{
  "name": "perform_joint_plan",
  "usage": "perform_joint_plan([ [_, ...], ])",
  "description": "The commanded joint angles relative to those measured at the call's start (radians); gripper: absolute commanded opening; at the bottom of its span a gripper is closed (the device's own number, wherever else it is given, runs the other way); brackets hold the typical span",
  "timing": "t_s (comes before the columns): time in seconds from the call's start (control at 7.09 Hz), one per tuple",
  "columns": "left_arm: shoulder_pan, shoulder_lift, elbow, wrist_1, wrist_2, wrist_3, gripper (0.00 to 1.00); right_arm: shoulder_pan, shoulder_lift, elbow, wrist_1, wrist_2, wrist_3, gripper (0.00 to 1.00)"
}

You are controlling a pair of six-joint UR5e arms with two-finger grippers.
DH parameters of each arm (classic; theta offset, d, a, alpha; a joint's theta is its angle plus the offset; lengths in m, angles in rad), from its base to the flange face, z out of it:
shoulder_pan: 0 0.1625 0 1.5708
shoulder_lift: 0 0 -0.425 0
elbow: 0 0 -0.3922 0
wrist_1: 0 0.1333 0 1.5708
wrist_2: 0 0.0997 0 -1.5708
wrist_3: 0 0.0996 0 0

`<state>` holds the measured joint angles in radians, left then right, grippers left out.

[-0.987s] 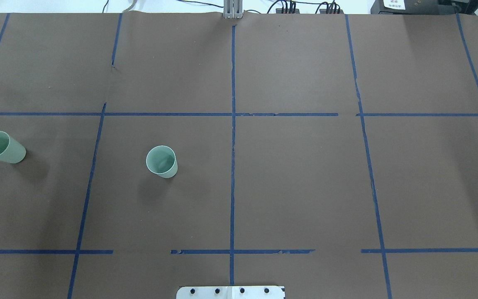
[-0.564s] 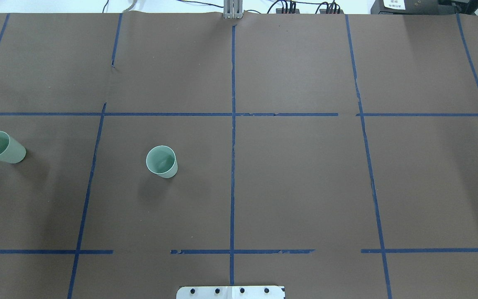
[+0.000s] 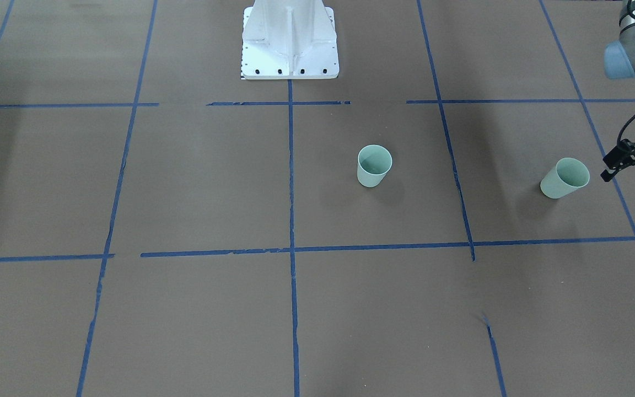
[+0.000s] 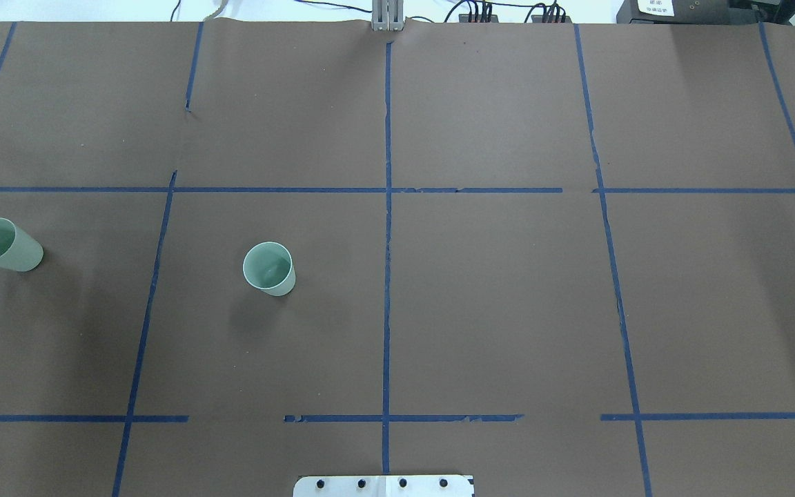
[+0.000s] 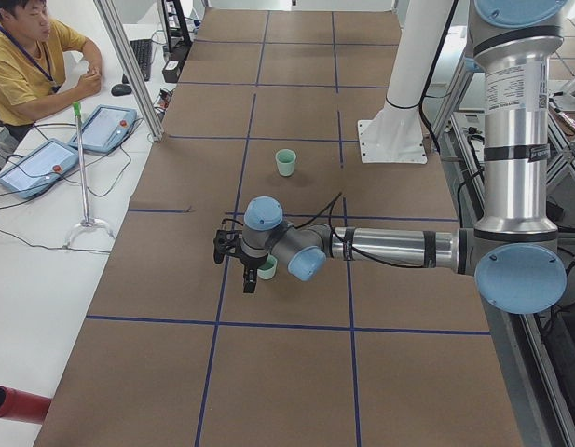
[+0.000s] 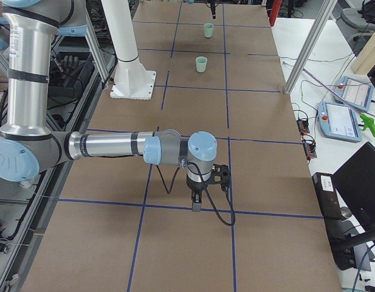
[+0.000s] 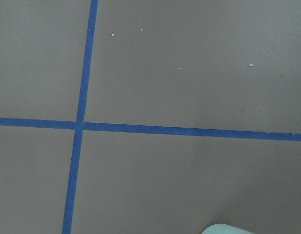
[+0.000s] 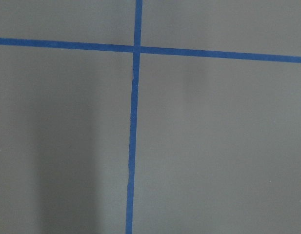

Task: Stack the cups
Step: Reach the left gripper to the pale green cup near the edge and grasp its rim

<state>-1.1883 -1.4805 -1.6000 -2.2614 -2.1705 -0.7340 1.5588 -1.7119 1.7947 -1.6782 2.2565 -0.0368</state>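
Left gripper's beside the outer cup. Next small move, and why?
Probably shift the left gripper across to straddle the outer cup: its jaws look open and empty, beside the cup rather than around it, while the other cup stands apart.

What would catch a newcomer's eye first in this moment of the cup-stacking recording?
Two pale mint-green cups stand apart on the blue-taped brown table: the inner cup on the robot's left of centre, the outer cup near that end. The left gripper, open, hangs close beside the outer cup without touching it. The right gripper hangs over the table's opposite end.
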Motion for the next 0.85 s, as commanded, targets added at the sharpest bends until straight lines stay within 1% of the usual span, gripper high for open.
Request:
perform_joint_plan([
  [0.0,0.051,0.002,0.023,-0.055,0.009,-0.034,0.98,0.001,0.0,0.0,0.0,0.0,0.0,1.0],
  [0.28,0.101,0.006,0.023,-0.056,0.006,-0.048,0.98,0.001,0.0,0.0,0.0,0.0,0.0,1.0],
  [0.42,0.101,0.011,0.023,-0.056,0.005,-0.042,0.58,0.001,0.0,0.0,0.0,0.0,0.0,1.0],
  [0.56,0.101,0.012,0.02,-0.053,-0.002,-0.042,0.01,0.0,0.0,0.0,0.0,0.0,0.0,1.0],
  [0.71,0.101,0.012,0.02,-0.053,-0.003,-0.042,0.0,0.0,0.0,0.0,0.0,0.0,0.0,1.0],
])
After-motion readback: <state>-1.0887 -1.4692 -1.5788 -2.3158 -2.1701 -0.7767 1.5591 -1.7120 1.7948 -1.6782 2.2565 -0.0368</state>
